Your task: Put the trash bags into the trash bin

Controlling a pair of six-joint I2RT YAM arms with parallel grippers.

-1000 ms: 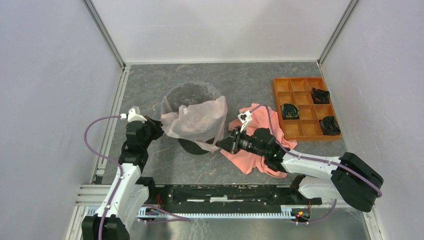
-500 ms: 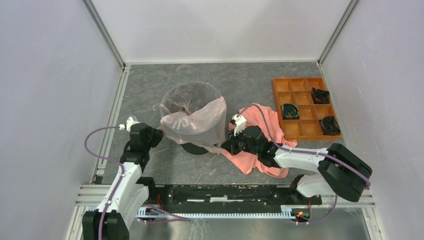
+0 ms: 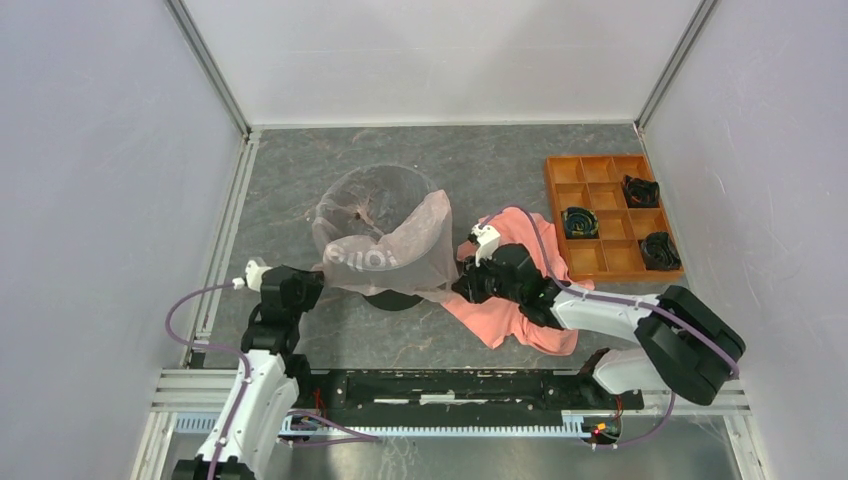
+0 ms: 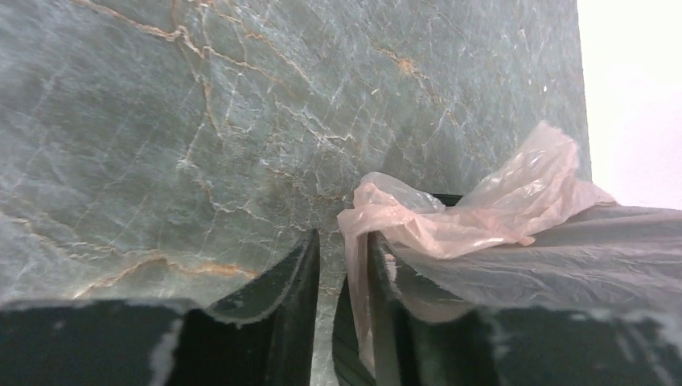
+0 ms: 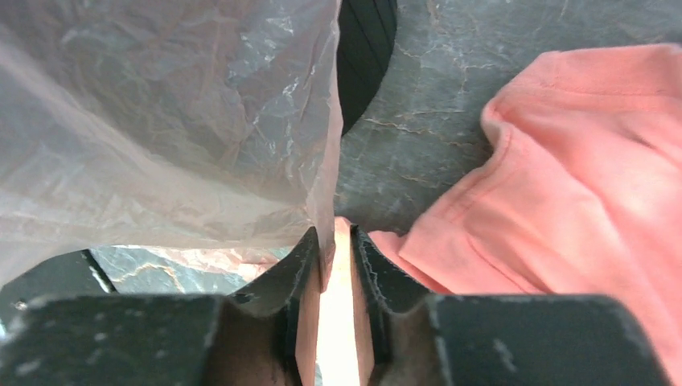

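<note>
The pale pink trash bag (image 3: 390, 250) lies stretched over the mouth and front of the black trash bin (image 3: 395, 298), white lettering showing. My left gripper (image 3: 312, 283) is at the bag's left corner, low beside the bin. In the left wrist view (image 4: 342, 257) the jaws are nearly closed with bag film (image 4: 482, 213) between them and bunched over the right finger. My right gripper (image 3: 462, 285) is at the bag's right edge. In the right wrist view (image 5: 336, 245) it is opening at the bag's edge (image 5: 161, 121), with the bin (image 5: 366, 56) just behind.
A coral-orange cloth (image 3: 510, 320) lies on the table under my right arm and shows in the right wrist view (image 5: 579, 161). An orange compartment tray (image 3: 548, 200) with black items (image 3: 640, 190) sits at the back right. Walls close in the left, right and far sides.
Both grippers have moved down, the left one also toward the near edge, drawing the bag lower over the bin's front. The bag is now tauter and its lettering shows.
</note>
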